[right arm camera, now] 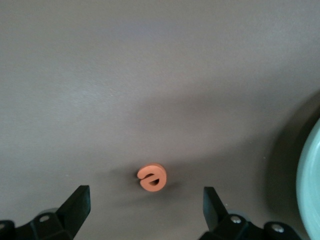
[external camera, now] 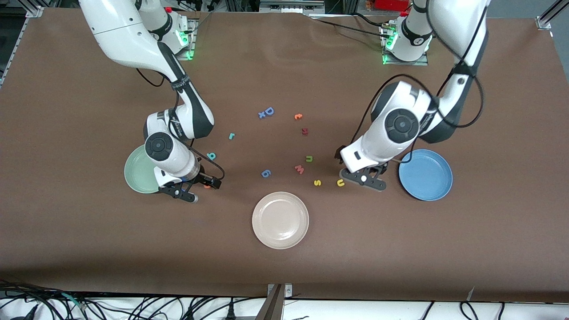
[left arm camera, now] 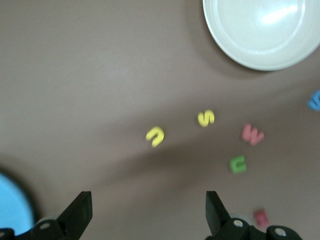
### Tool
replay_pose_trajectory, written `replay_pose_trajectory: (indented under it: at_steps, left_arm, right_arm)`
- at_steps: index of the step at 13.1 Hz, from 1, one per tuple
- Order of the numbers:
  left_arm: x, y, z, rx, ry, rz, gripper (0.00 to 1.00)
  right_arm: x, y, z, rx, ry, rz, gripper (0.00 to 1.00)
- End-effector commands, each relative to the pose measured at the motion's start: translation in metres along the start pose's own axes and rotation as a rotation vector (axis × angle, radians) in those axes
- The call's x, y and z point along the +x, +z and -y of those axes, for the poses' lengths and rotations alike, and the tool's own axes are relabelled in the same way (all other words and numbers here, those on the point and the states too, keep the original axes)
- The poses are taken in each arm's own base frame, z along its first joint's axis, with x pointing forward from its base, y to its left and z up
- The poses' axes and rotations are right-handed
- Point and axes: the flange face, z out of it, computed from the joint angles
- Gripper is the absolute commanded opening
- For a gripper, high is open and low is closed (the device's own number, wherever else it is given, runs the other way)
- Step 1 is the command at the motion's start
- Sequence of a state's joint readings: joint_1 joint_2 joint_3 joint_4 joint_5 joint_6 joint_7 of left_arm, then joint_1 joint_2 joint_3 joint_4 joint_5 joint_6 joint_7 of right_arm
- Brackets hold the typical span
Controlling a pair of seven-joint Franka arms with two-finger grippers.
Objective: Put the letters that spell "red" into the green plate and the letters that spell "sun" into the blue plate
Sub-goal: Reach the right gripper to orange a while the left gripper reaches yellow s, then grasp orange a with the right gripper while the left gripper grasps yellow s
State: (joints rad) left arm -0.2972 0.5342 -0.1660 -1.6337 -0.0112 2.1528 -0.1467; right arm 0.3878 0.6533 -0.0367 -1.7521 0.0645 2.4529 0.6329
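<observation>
The right hand [external camera: 184, 192] hangs low over the table [external camera: 89, 249], fingers spread wide and holding nothing. The orange "e" [right arm camera: 152, 178] lies flat on the table just off its fingertips, between the two fingers in the right wrist view. The green plate [external camera: 135, 171] sits right beside this hand, partly under the wrist, with nothing visible in it. The teal "d" [external camera: 211, 156] and the thin teal "r" [external camera: 231, 136] lie a little way off from this hand, toward the table's middle.

The left hand [external camera: 364, 180] is higher over the table with its fingers fully apart — empty. The yellow "u" [external camera: 340, 182] lies just beside it, the yellow "s" [external camera: 317, 182] a bit farther out, and the olive-green "n" [external camera: 309, 158] near those two. The blue plate [external camera: 426, 174] rests close beside this hand at the left arm's end.

A pink "w" [external camera: 299, 169] lies by the "n". A cream-white plate [external camera: 280, 220] sits roughly midway between the two hands, nearer the front camera than either.
</observation>
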Motion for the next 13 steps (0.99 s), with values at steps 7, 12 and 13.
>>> replay_pose_trajectory:
  at_steps: [7,12,13]
  left_arm:
    - [0.009,0.111,-0.069,0.081,-0.074,-0.115,0.99]
    - [0.014,0.133,-0.091,0.053,-0.029,-0.184,0.92]
    - [0.015,0.134,-0.093,0.065,-0.014,-0.192,0.89]
  right_arm:
    - [-0.008,0.027,-0.005,-0.001,0.010,-0.019,0.98]
    - [-0.007,0.028,-0.004,0.000,0.011,-0.018,0.54]
    - [-0.007,0.027,-0.004,0.001,0.012,-0.018,0.49]
